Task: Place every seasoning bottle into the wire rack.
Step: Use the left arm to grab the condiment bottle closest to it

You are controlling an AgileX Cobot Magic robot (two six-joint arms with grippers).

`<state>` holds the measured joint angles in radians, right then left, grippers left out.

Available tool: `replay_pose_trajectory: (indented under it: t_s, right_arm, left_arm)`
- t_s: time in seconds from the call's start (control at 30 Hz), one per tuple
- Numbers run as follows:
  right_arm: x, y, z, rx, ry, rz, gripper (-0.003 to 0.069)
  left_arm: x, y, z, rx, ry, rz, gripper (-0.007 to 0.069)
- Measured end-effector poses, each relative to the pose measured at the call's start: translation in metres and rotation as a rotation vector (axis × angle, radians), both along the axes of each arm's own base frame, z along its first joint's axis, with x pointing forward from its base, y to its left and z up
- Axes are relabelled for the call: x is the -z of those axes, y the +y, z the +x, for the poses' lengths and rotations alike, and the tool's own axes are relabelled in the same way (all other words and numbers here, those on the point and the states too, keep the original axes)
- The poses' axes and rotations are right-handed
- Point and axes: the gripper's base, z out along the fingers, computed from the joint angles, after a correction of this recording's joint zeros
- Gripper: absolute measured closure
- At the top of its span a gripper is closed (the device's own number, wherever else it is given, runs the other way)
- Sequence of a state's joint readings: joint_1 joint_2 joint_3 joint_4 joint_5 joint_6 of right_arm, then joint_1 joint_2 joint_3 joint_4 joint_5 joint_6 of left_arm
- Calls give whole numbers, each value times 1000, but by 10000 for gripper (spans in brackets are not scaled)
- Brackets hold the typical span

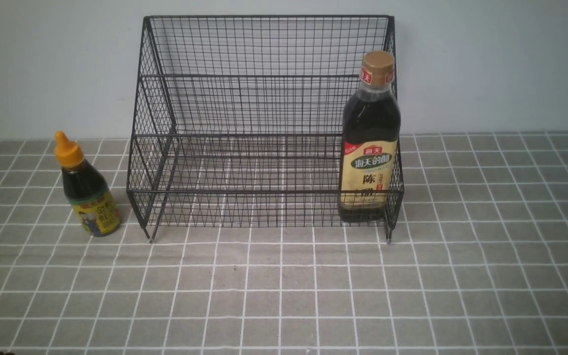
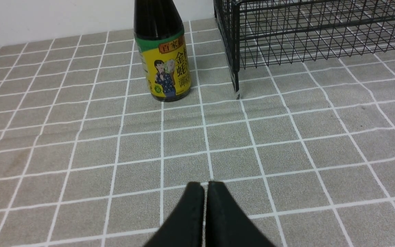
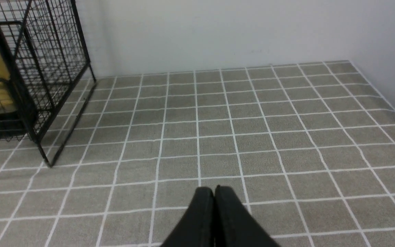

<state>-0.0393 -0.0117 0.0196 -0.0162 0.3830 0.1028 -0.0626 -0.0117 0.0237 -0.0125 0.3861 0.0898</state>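
The black wire rack point(image 1: 264, 108) stands at the back of the tiled table. The tall seasoning bottle point(image 1: 370, 143), brown-gold cap and beige label, stands upright inside the rack's lower tier at its right end. The short bottle point(image 1: 87, 190) with the orange nozzle and yellow label stands upright on the table just left of the rack. In the left wrist view this short bottle point(image 2: 165, 61) is ahead of my left gripper point(image 2: 206, 185), which is shut and empty, well apart from it. My right gripper point(image 3: 214, 190) is shut and empty, off the rack's point(image 3: 39, 68) right side. Neither arm shows in the front view.
A grey-tiled cloth point(image 1: 284, 286) covers the table. A pale wall point(image 1: 486, 64) rises close behind the rack. The table's right edge meets a wall point(image 3: 389, 51) in the right wrist view.
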Motion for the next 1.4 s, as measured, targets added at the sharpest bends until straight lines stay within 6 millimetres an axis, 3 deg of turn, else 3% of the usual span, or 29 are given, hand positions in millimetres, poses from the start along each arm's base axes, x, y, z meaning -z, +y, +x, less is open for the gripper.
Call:
replay_pose_trajectory:
  t_s: [1.4]
  right_arm:
    - [0,2,0,-14,0,31,672]
  left_arm:
    - [0,0,0,0,0,0,631]
